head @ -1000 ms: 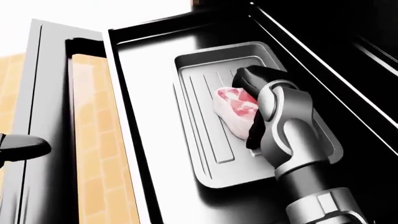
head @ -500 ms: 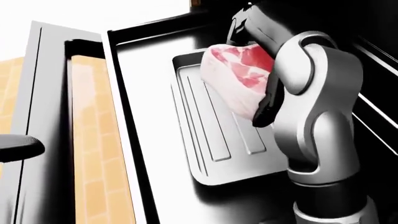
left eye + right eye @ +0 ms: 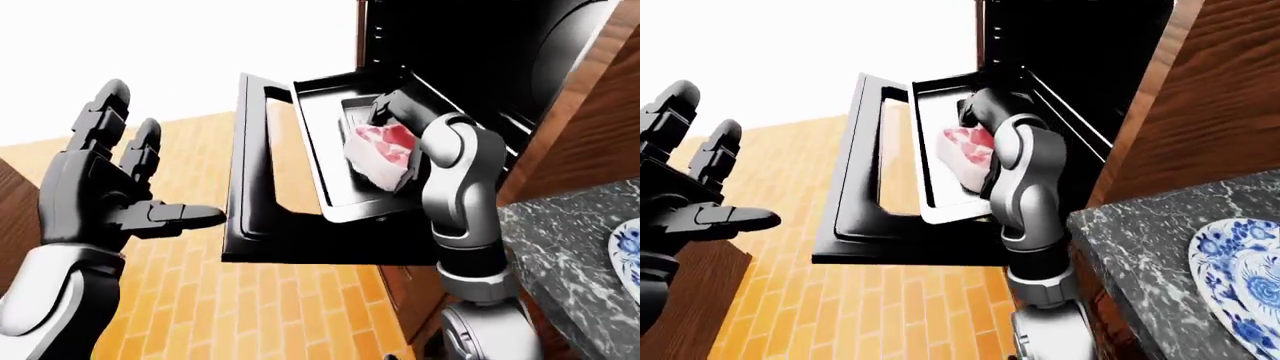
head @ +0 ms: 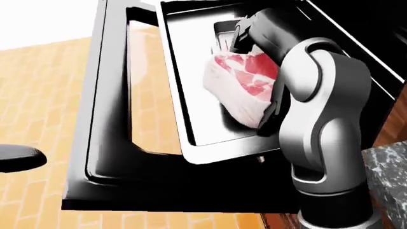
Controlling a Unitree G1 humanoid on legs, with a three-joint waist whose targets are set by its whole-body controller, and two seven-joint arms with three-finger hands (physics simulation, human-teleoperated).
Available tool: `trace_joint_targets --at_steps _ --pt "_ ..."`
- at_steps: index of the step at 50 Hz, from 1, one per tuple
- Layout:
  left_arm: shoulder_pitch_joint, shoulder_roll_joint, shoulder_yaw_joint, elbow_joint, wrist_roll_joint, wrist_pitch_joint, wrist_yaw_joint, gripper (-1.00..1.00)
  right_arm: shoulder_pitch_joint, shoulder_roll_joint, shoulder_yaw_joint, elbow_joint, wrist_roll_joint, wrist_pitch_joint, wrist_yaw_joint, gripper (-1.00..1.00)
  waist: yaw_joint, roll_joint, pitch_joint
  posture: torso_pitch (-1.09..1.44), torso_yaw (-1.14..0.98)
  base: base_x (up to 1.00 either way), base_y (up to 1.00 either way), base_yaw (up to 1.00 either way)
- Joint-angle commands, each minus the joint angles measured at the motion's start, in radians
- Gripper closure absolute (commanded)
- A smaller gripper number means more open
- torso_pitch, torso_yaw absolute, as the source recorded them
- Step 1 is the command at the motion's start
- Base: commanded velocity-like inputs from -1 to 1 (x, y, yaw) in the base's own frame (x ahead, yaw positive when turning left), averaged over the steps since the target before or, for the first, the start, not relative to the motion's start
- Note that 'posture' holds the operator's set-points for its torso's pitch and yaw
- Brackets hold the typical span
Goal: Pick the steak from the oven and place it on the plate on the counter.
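Note:
My right hand is shut on the raw steak, red and white, and holds it above the pulled-out oven tray. The steak also shows in the left-eye view. The oven door hangs open below the tray. My left hand is open and empty at the left of the left-eye view, fingers spread, away from the oven. The blue-and-white plate lies on the dark marble counter at the lower right of the right-eye view.
Wooden cabinet panels stand to the right of the oven. The floor below is orange brick. The dark oven cavity is open behind my right arm.
My right hand lifted the steak off the tray. The whole picture has since shifted: the camera has pulled away, so the whole oven door and floor now show.

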Motion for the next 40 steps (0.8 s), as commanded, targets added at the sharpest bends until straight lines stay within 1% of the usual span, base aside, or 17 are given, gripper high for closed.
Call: trace_joint_targets --at_steps 1,3,4,6,9,13,16,17,18,19,21,28,29,30,31,33,40 --pt "-0.013 0.015 0.025 -0.014 0.011 -0.033 0.002 -1.00 -0.048 0.005 0.012 -0.052 0.010 -0.019 -0.027 1.00 0.008 0.011 -0.021 0.00 0.00 -0.23 0.33 0.00" --pt "-0.014 0.014 0.021 -0.013 0.015 -0.034 0.001 -1.00 -0.050 0.003 0.008 -0.049 0.016 -0.016 -0.034 1.00 0.026 0.154 0.004 0.00 0.00 -0.04 0.07 0.00" --pt "-0.016 0.014 0.021 -0.013 0.016 -0.032 0.001 -1.00 -0.054 -0.002 0.005 -0.049 0.019 -0.013 -0.035 1.00 0.053 0.094 0.061 0.00 0.00 0.00 0.00 0.00" --pt "-0.024 0.015 0.018 -0.015 0.015 -0.025 0.005 -1.00 -0.066 -0.010 -0.006 -0.043 0.030 0.001 -0.042 1.00 0.033 0.097 -0.031 0.00 0.00 0.00 -0.05 0.00" --pt "-0.030 0.016 0.017 -0.025 0.008 -0.013 0.013 -1.00 -0.070 -0.019 -0.008 -0.062 0.040 0.020 -0.030 1.00 -0.011 0.047 -0.017 0.00 0.00 0.00 0.00 -0.77" --pt "-0.033 0.013 -0.001 -0.027 0.017 -0.015 0.016 -1.00 -0.085 -0.042 -0.022 -0.079 0.064 0.040 -0.031 1.00 0.007 0.007 0.006 0.00 0.00 0.00 0.00 -1.00" --pt "-0.038 0.010 -0.012 -0.031 0.027 -0.010 0.015 -1.00 -0.092 -0.057 -0.029 -0.073 0.084 0.047 -0.049 1.00 0.017 -0.023 -0.009 0.00 0.00 0.00 0.00 -1.00" --pt "-0.043 0.009 -0.025 -0.027 0.038 -0.011 0.015 -1.00 -0.095 -0.063 -0.034 -0.064 0.091 0.050 -0.065 1.00 0.017 -0.045 -0.020 0.00 0.00 0.00 0.00 -1.00" --pt "-0.049 0.007 -0.029 -0.028 0.040 -0.005 0.016 -1.00 -0.099 -0.067 -0.036 -0.063 0.099 0.056 -0.070 1.00 0.012 -0.095 -0.044 0.00 0.00 0.00 0.00 -1.00" --pt "-0.055 0.005 -0.035 -0.027 0.045 -0.002 0.017 -1.00 -0.103 -0.073 -0.038 -0.060 0.106 0.059 -0.074 1.00 0.018 -0.068 0.001 0.00 0.00 0.00 0.00 -1.00" --pt "-0.058 -0.001 -0.043 -0.028 0.053 0.000 0.016 -1.00 -0.099 -0.083 -0.041 -0.049 0.124 0.055 -0.093 1.00 0.015 -0.030 -0.039 0.00 0.00 0.00 0.00 -1.00" --pt "-0.065 -0.021 -0.080 -0.014 0.109 -0.009 -0.013 -1.00 -0.097 -0.104 -0.050 -0.009 0.171 0.062 -0.164 1.00 0.024 0.078 0.009 0.00 0.00 0.00 0.00 -1.00" --pt "-0.065 -0.023 -0.076 -0.017 0.110 -0.006 -0.016 -1.00 -0.098 -0.106 -0.047 -0.009 0.173 0.066 -0.165 1.00 0.024 0.105 0.007 0.00 0.00 0.00 0.00 -1.00" --pt "-0.064 -0.026 -0.077 -0.019 0.113 -0.005 -0.018 -1.00 -0.097 -0.107 -0.046 -0.007 0.177 0.065 -0.169 1.00 0.032 0.151 -0.007 0.00 0.00 0.00 0.00 -1.00" --pt "-0.070 -0.028 -0.078 -0.020 0.115 -0.001 -0.019 -1.00 -0.099 -0.109 -0.045 -0.007 0.180 0.067 -0.170 1.00 0.038 0.102 0.019 0.00 0.00 0.00 0.00 -1.00" --pt "-0.069 -0.035 -0.087 -0.014 0.126 -0.008 -0.023 -1.00 -0.103 -0.112 -0.045 -0.009 0.183 0.072 -0.170 1.00 0.021 0.102 0.002 0.00 0.00 0.00 0.00 -1.00" --pt "-0.068 -0.044 -0.079 -0.023 0.132 -0.001 -0.033 -1.00 -0.112 -0.109 -0.038 -0.009 0.189 0.074 -0.176 1.00 0.038 0.011 -0.015 0.00 0.00 0.00 0.00 -1.00"
